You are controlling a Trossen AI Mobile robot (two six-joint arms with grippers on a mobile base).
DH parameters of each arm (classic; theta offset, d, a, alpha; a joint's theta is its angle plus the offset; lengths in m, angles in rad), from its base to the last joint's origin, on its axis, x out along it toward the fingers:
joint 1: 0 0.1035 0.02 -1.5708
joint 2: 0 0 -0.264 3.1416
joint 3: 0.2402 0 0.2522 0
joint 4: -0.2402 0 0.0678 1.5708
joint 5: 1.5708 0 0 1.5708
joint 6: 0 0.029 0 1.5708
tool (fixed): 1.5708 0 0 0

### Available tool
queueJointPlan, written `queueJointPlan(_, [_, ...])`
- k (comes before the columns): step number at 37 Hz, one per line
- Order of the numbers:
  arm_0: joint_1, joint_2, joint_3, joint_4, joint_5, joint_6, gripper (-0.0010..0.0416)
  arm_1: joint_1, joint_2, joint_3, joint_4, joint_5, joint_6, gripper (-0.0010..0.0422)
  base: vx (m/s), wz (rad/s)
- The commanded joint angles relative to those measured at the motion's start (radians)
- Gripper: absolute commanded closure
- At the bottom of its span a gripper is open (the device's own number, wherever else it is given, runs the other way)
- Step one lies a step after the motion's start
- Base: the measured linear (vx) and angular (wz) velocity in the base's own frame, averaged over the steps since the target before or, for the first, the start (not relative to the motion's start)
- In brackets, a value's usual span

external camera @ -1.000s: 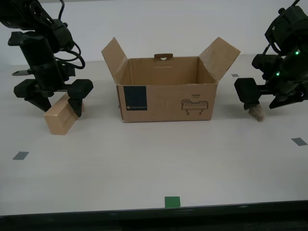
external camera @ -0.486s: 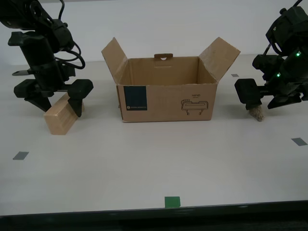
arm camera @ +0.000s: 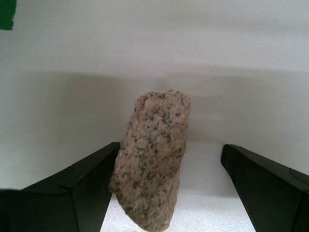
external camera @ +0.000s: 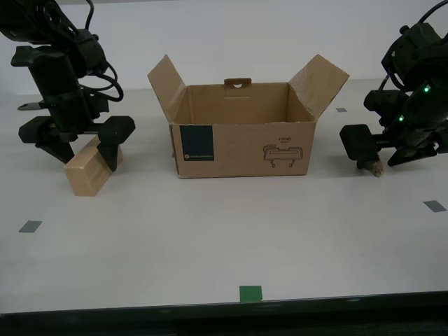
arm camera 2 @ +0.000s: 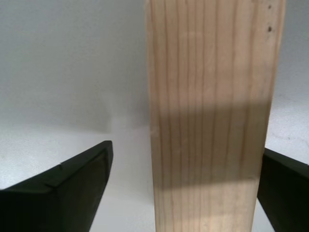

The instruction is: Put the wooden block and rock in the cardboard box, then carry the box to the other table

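The cardboard box [external camera: 245,143] stands open in the middle of the pale table, flaps up, with nothing visible inside. At the exterior view's left lies the wooden block [external camera: 87,171] [arm camera 2: 212,121]. My second gripper [external camera: 85,155] [arm camera 2: 186,159] is open and straddles it, with a gap on one side. At the exterior view's right the rock [external camera: 376,169] [arm camera: 154,164] rests on the table, mostly hidden by my first gripper [external camera: 385,157] [arm camera: 169,154]. That gripper is open and low around the rock, one finger close to it and the other apart.
Grey tape squares [external camera: 29,226] [external camera: 434,206] [external camera: 341,109] mark the table. A green tape square [external camera: 250,293] sits near the dark front edge. Both arms stand beside the box's raised side flaps.
My first gripper has come down around the rock, so less of the rock shows in the exterior view. The second arm, the block and the box have not moved.
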Motion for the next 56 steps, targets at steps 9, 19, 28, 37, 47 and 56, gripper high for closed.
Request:
queueJointPlan(9, [0.002, -0.014, 0.031, -0.042, -0.003, -0.002, 0.0121, 0.0, 0.0, 0.0, 0.002, 0.003, -0.002, 0.0241, 0.0, 0.0])
queueJointPlan(19, [0.007, -0.015, 0.033, -0.042, -0.004, -0.002, 0.0204, 0.0, 0.0, 0.0, 0.011, 0.003, -0.039, 0.041, 0.0, 0.0])
queueJointPlan(28, [0.013, -0.015, 0.037, -0.041, -0.004, -0.003, 0.0284, 0.0, 0.0, 0.0, 0.012, 0.003, -0.044, 0.041, 0.0, 0.0])
queueJointPlan(37, [0.014, -0.015, 0.037, -0.045, -0.009, -0.003, 0.0341, -0.001, 0.0, 0.0, 0.01, 0.006, -0.043, 0.0413, 0.0, 0.0])
queueJointPlan(47, [0.016, -0.021, 0.037, -0.074, -0.009, -0.003, 0.0404, 0.0, 0.0, 0.0, 0.008, 0.052, -0.043, 0.0413, 0.0, 0.0])
queueJointPlan(56, [0.017, -0.096, 0.036, -0.114, -0.008, -0.003, 0.0406, 0.0, -0.015, 0.005, -0.001, 0.052, -0.039, 0.0413, 0.0, 0.0])
